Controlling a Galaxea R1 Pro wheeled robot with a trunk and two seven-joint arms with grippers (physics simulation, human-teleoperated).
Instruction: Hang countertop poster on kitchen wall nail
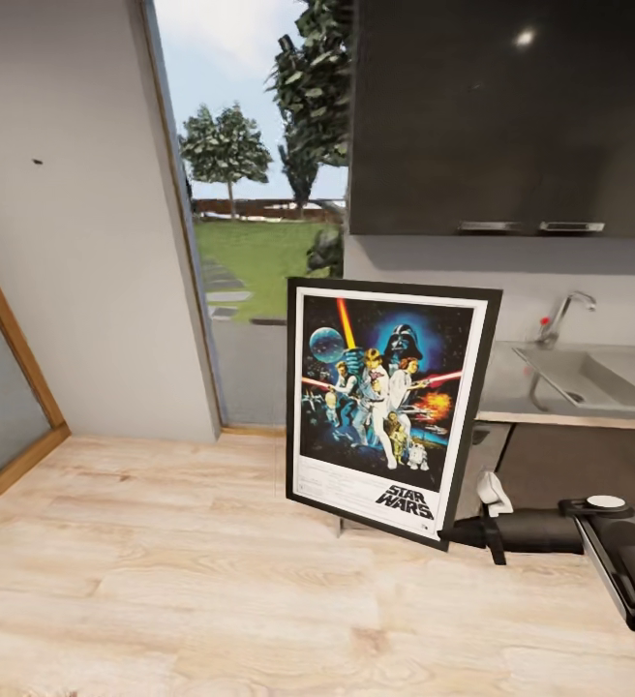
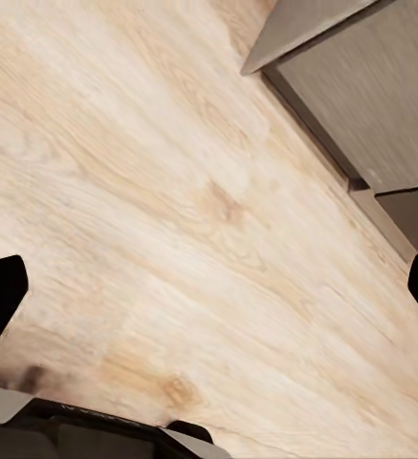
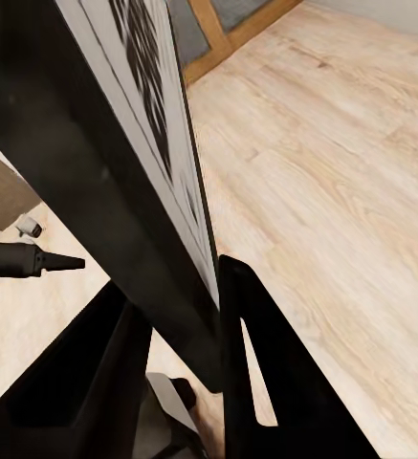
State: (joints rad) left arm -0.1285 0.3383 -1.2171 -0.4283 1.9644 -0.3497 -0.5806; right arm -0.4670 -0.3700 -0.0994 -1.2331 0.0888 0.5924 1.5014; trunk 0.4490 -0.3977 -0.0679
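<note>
Where fingers [image 3: 185, 335] clamp poster [image 1: 387, 407], frame's lower corner hidden.

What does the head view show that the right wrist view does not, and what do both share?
Head view alone: the poster's whole printed front, the sink with its tap, the dark wall cupboard and the garden outside. Right wrist view alone: the right gripper shut on the poster's black edge, seen close. Both: the poster held upright above the pale wood floor.
</note>
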